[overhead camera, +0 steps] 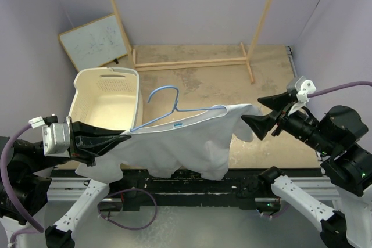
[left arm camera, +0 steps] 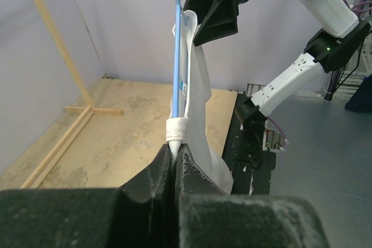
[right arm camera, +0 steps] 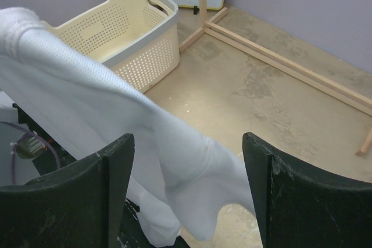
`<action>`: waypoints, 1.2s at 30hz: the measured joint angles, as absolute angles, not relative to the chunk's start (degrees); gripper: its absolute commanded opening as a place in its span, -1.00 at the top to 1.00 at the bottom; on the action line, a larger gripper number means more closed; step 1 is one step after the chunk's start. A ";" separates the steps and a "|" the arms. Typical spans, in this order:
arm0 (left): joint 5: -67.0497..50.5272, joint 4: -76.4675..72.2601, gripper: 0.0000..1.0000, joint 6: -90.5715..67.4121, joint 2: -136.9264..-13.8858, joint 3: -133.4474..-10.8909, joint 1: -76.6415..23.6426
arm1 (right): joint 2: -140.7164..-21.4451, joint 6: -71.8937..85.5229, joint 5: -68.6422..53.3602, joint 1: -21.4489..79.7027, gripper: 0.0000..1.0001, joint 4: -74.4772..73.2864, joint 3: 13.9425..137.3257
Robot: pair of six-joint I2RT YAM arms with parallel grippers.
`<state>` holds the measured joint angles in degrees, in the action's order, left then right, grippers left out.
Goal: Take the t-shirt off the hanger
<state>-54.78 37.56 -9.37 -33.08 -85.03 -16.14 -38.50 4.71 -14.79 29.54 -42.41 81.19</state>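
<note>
The white t-shirt [overhead camera: 192, 140] hangs on the light-blue wire hanger [overhead camera: 168, 105], held above the table's near edge. My left gripper [overhead camera: 127, 137] is shut on a bunched bit of the shirt at the hanger's left end. In the left wrist view the cloth [left arm camera: 176, 132] is pinched at the gripper's tips [left arm camera: 175, 150] and the hanger wire [left arm camera: 176, 56] runs straight up from it. My right gripper [overhead camera: 254, 111] is open at the shirt's right shoulder. In the right wrist view the sleeve [right arm camera: 203, 172] droops between the spread fingers [right arm camera: 189, 143], touching neither.
A cream laundry basket [overhead camera: 107, 94] stands at the left, also seen in the right wrist view [right arm camera: 139, 45]. A whiteboard [overhead camera: 96, 42] leans in the back left corner. The wooden rack's base and poles [overhead camera: 192, 62] stand at the back of the table.
</note>
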 measured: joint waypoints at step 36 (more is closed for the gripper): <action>-49.95 46.41 1.00 -8.60 -35.77 -91.64 -16.32 | -55.20 22.70 18.85 26.15 1.00 -46.61 75.35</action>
<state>-49.95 46.41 -8.60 -35.77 -91.64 -16.32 -55.20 22.70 18.85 26.15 -46.61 75.35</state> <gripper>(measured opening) 0.024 0.007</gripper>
